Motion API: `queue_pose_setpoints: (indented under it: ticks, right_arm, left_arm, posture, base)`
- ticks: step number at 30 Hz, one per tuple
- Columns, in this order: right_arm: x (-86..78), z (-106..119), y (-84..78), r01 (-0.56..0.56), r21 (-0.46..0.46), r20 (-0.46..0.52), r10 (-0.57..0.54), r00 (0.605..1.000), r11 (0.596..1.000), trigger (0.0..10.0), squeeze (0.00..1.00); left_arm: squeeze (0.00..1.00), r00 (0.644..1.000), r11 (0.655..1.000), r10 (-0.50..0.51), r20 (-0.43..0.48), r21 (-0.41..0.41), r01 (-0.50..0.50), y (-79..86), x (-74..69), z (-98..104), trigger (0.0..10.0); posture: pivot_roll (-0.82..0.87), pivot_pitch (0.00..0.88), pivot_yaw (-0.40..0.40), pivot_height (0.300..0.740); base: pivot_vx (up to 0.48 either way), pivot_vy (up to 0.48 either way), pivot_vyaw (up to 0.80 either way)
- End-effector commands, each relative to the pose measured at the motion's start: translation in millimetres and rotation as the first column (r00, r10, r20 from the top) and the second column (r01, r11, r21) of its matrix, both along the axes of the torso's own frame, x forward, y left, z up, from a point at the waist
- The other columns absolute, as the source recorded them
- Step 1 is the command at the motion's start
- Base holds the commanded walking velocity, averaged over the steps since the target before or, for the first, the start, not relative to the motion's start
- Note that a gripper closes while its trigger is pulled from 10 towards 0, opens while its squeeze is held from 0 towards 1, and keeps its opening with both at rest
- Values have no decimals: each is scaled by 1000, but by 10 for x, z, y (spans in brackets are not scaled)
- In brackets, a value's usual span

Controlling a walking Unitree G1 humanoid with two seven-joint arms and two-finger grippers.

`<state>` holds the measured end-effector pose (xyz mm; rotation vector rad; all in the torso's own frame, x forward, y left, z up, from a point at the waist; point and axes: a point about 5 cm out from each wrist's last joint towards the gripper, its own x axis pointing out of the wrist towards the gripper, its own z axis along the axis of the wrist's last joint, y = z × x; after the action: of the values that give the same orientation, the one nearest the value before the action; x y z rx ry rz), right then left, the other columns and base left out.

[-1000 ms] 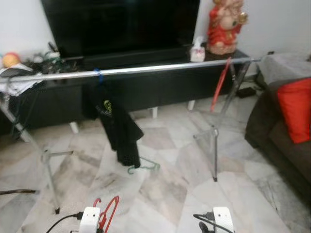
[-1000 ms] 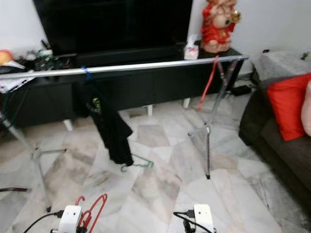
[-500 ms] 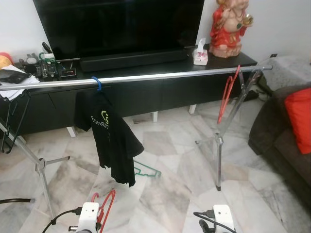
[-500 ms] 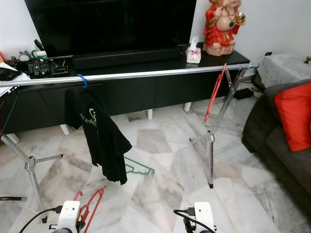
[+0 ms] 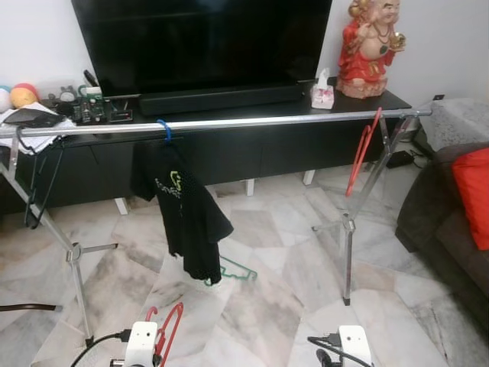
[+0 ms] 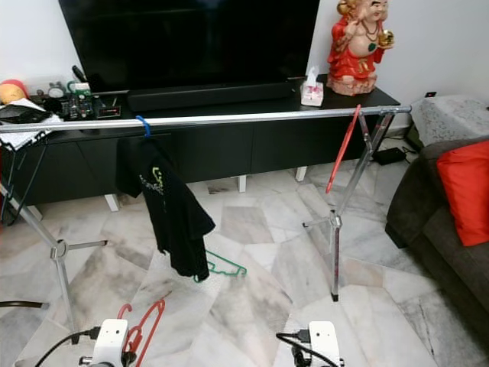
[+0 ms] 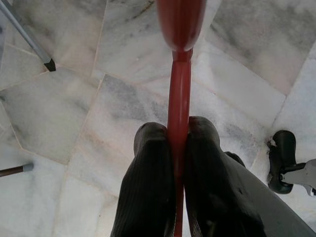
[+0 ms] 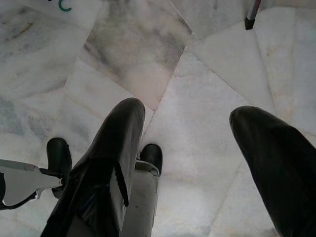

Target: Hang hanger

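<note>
The left gripper (image 7: 178,143) has its fingers clamped on a red hanger (image 7: 178,98), not yet hung on the rail (image 5: 252,122) ahead, while the right gripper (image 8: 190,133) hangs spread and empty.

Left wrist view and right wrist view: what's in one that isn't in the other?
The left wrist view has the left tool shut on a red hanger. The right wrist view has the right tool open and holding nothing, with a bit of a green hanger at the edge. Both look down at the marble floor, each tool high above it.
</note>
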<state>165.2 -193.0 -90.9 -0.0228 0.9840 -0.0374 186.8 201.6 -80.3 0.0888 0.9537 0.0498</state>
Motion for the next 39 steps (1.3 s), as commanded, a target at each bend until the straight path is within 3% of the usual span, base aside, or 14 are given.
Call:
queue_pose_setpoints:
  ticks: [1,33,39]
  right_arm:
    - [-7,-2,-10,7,-1,-1,-7,1000,1000,10000,0]
    - [-15,-4,-23,-23,-15,-10,23,1000,1000,10000,0]
    - [-14,-4,-21,-25,-17,-11,25,1000,1000,10000,0]
  left_arm:
    - [0,999,1000,-28,-19,6,28,-25,-16,-14,10000]
    - [0,999,1000,-29,-30,6,29,-34,-51,-32,10000]
    - [0,999,1000,-27,-34,6,27,-32,-58,-36,10000]
  posture:
    - [-40,0,-33,740]
    - [-37,0,-40,740]
    - [-37,0,-40,740]
  base:
    - [0,0,0]
    - [0,0,0]
    - [0,-259,0]
